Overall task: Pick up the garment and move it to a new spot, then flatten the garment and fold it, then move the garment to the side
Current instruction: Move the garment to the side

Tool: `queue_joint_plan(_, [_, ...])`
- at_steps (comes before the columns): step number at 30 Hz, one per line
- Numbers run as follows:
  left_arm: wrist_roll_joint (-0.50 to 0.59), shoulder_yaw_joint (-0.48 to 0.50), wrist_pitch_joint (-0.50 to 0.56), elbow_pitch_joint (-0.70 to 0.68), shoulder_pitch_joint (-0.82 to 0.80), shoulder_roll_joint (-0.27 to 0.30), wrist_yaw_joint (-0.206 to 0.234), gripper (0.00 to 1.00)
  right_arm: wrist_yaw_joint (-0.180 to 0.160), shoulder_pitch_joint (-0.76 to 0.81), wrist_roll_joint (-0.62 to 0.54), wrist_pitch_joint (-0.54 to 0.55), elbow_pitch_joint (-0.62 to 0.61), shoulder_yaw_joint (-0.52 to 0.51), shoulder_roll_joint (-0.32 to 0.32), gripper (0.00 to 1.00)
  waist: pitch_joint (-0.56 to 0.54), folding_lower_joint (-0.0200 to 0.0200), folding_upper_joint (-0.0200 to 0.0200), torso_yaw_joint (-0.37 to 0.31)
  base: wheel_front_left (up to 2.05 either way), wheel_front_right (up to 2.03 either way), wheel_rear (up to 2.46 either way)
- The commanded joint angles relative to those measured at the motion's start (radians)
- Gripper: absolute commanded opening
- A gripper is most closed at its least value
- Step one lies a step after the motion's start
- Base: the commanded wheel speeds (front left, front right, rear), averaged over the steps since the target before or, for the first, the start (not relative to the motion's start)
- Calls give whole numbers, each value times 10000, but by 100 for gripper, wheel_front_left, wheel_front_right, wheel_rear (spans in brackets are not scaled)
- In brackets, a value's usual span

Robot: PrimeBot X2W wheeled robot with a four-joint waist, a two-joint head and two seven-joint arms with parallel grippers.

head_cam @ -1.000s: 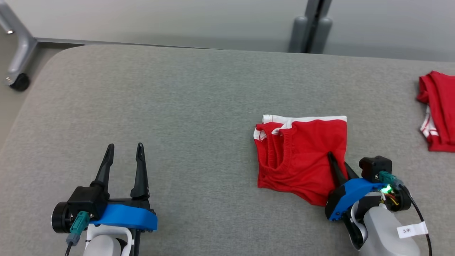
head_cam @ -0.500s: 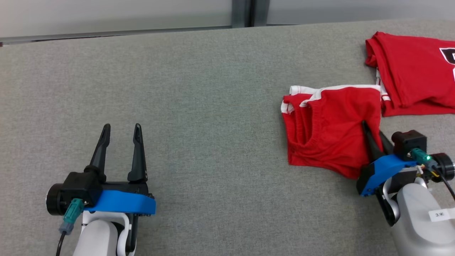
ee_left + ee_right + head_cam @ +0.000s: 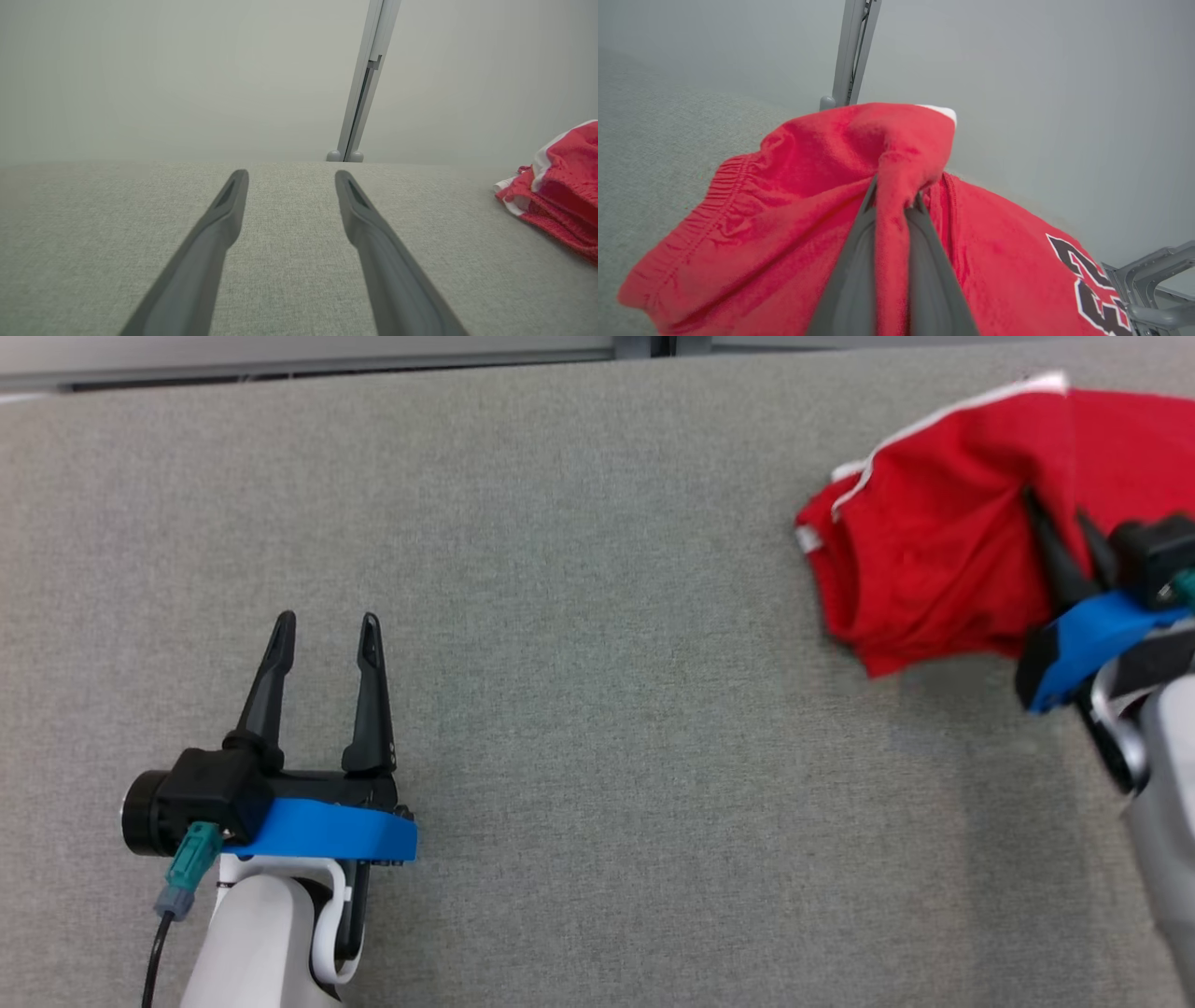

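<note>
Garment (image 3: pixel 915 569), red with white trim, hangs bunched at the far right of the tabletop (image 3: pixel 597 709). Most of its cloth trails to the left of the grip point. You see the right gripper (image 3: pixel 1057 509) with its jaws pressed together on a ridge of this cloth. Just beyond lies a second red cloth with a black number (image 3: pixel 1083 280), so I judge you should set down on it, not beside it. The left gripper (image 3: pixel 327 618), jaws spread and empty, is well apart on the robot's left, so the right arm is the near one
</note>
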Motion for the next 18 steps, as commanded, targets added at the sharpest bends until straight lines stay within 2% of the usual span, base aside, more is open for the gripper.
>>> queue_joint_plan(1, [83,71,-40,-76,-241,41,-29,100,-2,-389,78,205,-114,-9,-397,0,265,0,-1,125,0,0,0])
queue_joint_plan(6, [90,126,-41,-263,-493,79,-71,100,-2,-1224,340,924,-237,-173,-1727,0,859,0,-1,157,0,0,0])
queue_joint_plan(12, [139,77,-41,-296,-741,61,-136,100,-2,-1924,778,1379,400,-487,-3208,0,1197,0,-1,152,0,0,0])
queue_joint_plan(18, [174,-139,-41,-217,-953,19,-195,100,-2,-2394,1014,1653,992,-349,-3946,0,1343,0,-1,193,0,0,0])
